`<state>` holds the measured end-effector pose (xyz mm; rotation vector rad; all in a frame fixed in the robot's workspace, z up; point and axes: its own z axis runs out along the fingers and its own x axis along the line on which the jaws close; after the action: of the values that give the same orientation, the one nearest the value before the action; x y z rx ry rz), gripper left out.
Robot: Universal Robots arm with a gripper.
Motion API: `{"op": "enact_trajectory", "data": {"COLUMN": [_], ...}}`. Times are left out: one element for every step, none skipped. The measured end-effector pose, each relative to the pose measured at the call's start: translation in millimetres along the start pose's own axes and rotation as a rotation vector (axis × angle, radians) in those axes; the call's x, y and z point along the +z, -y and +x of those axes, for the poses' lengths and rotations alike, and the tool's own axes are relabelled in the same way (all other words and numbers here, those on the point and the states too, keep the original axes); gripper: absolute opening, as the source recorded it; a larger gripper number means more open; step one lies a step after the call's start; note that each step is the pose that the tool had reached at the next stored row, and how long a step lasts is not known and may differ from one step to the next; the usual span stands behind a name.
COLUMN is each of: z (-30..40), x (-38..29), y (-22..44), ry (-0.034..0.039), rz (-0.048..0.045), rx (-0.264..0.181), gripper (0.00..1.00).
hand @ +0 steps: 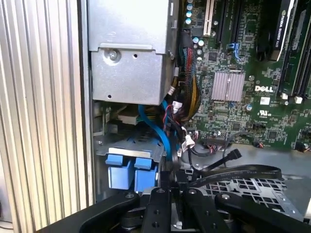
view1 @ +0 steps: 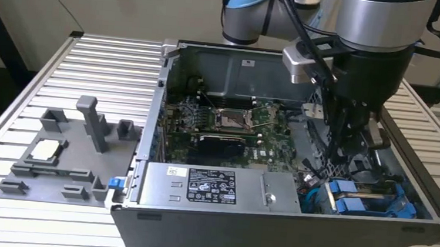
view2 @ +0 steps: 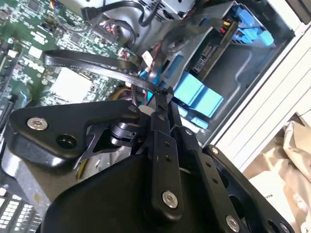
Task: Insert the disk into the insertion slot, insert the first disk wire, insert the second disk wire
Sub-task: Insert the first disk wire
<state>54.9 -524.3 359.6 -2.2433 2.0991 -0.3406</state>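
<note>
Disk (view1: 348,198) sits blue-end out in slot (hand: 121,145), exterior view's near right of case (view1: 274,237). Gripper (view2: 164,95) just above, clenched on black flat wire (view2: 97,65).

Power-supply box (view1: 219,188) in computer case (view1: 274,237)

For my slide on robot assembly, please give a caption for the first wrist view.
Gripper shut on a flat black cable near two blue carrier ends in the drive cage.

Blue-framed disk (hand: 119,172) inside insertion slot (hand: 127,147)
</note>
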Motion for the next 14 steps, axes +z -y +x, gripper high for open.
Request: {"op": "enact_trajectory", "data": {"z": [2.9,5.4,7.5,9.2,10.5,11.7,12.7,13.5,14.2,14.8,15.4,16.1,16.8,17.5], "x": [0.7,1.2,1.7,2.1,2.6,3.1,3.6,4.1,4.8,5.3,6.0,6.6,7.2,7.8], "y": [0.8,1.6,2.8,4.1,5.6,7.3,9.3,11.5,14.1,16.8,19.7,22.4,25.1,27.7], "ry": [0.0009,0.0019,0.0035,0.0055,0.0078,0.0101,0.0124,0.0153,0.0183,0.0212,0.0242,0.0267,0.0293,0.0318], "rz": [-0.0031,-0.0062,-0.0096,-0.0133,-0.0176,-0.0216,-0.0252,-0.028,-0.0301,-0.032,-0.034,-0.0361,-0.0384,-0.0407], "rx": [0.0,0.0,-0.001,-0.001,-0.001,-0.001,-0.001,-0.001,0.0,0.0,0.0,0.0,0.001,0.001], "gripper": [0.16,0.16,0.16,0.16,0.16,0.16,0.16,0.16,0.16,0.16,0.16,0.16,0.16,0.16]}}
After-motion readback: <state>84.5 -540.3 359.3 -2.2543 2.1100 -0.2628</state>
